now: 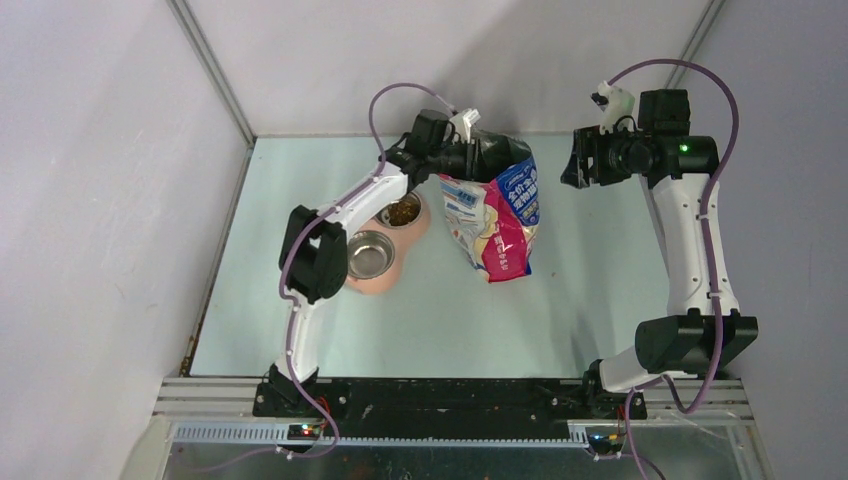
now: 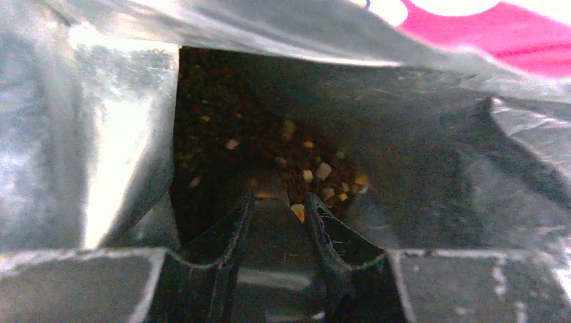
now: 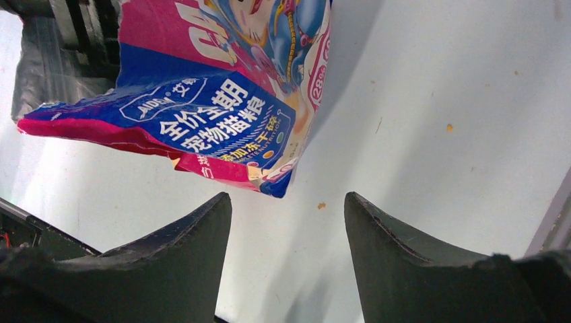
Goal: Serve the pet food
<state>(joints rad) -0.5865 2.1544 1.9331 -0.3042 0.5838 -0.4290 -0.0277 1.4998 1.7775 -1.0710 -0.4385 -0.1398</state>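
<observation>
The pet food (image 2: 306,168) is a heap of brown pellets deep inside the printed bag (image 1: 495,215), whose foil lining (image 2: 101,134) fills the left wrist view. More pet food (image 1: 403,212) lies in the far steel bowl. My left gripper (image 1: 468,155) reaches into the bag's open top. In the left wrist view, the left gripper (image 2: 277,196) has its jaws close together around a dark translucent piece that looks like the scoop (image 2: 273,232). My right gripper (image 1: 572,160) hangs open and empty to the right of the bag (image 3: 222,101). In its own view, the right gripper (image 3: 288,196) is above bare table.
A pink double feeder (image 1: 375,283) stands left of the bag, and its near steel bowl (image 1: 370,255) holds nothing. A few crumbs (image 3: 321,205) lie on the table by the bag's corner. Grey walls close in the table at the left, back and right.
</observation>
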